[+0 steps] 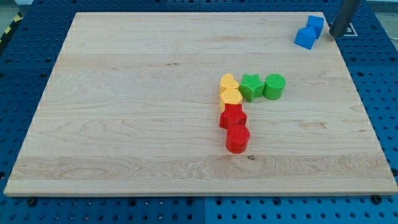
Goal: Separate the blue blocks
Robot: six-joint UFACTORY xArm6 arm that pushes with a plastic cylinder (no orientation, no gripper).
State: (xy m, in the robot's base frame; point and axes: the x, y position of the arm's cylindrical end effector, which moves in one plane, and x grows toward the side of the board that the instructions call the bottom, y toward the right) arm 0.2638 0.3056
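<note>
A wooden board [124, 112] is seen filling most of the frame, laid on a blue perforated table [379, 74]. The rod is seen at the upper right corner of the frame, cut off by the top edge; my tip [339, 34] is placed near the board's right edge, just right of the two blue blocks. No fingers are carried by the rod, so no opening is shown and nothing is held. Whether the tip is touching a blue block cannot be told; a thin gap seems to be left. The two blue blocks are found in the upper right of the board, touching each other: a blue cube [316, 25] nearer the top, and a second blue block [305, 38] just below and left of it, its exact shape not resolved. The other six blocks are grouped right of centre, well apart from the blue pair. A yellow heart-like block [229, 83] is stacked in line above a second yellow block [231, 98], the two touching. To the right of them a green star block [251, 86] is set against the yellows, and a green cylinder [274, 86] is placed just beside the star. Below the yellows a red star-like block [232, 116] is touching the lower yellow, and a red cylinder [237, 139] is pressed against it, nearest the frame's bottom.
</note>
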